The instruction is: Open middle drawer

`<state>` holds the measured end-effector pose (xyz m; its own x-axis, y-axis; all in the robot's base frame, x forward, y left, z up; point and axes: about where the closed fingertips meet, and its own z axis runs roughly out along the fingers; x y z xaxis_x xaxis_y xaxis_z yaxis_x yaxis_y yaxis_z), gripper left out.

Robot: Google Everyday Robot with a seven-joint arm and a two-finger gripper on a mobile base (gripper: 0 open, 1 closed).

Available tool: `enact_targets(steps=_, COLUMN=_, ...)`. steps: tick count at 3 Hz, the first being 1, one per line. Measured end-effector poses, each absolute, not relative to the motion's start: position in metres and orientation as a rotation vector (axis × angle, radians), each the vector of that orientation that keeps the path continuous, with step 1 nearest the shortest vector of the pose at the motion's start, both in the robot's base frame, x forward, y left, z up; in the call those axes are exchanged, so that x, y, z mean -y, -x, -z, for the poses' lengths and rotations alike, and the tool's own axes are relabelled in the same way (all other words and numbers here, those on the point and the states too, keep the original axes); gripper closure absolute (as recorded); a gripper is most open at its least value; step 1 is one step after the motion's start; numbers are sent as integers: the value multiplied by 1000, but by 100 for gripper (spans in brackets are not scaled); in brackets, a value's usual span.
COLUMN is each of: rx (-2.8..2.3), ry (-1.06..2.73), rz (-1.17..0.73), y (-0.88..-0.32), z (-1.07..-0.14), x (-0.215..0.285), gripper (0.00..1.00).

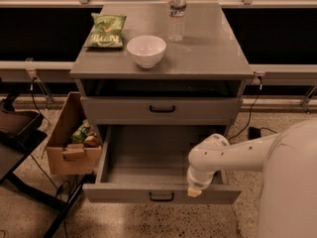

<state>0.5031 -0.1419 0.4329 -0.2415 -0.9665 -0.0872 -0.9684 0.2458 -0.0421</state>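
Grey middle drawer (pixel 151 165) stands pulled well out beneath the worktop's (pixel 213 51) front edge, claw (pixel 194 191) down at its front rim toward the right corner, grip state I cannot tell; I judge a careless retreat could snag that rim and shove it shut.

The robot is smooth cream-white plastic. A broad rounded shell (pixel 292 182) fills the lower right corner. A thick tubular arm (pixel 242 155) ends in a bulbous joint (pixel 210 152). Below it, a short ringed wrist (pixel 199 177) carries a small pale gripper (pixel 194 192), at the front right edge of the open middle drawer (pixel 124 195).
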Motion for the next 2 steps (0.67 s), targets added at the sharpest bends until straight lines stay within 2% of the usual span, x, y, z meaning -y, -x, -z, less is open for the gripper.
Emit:
enact_targets(steps=1, rx=-2403, ry=1873, rz=-31, y=-503, z=-433, x=142, gripper=13)
enact_targets(steps=2, rx=-2403, ry=1873, rz=-31, y=-503, z=-433, x=142, gripper=0)
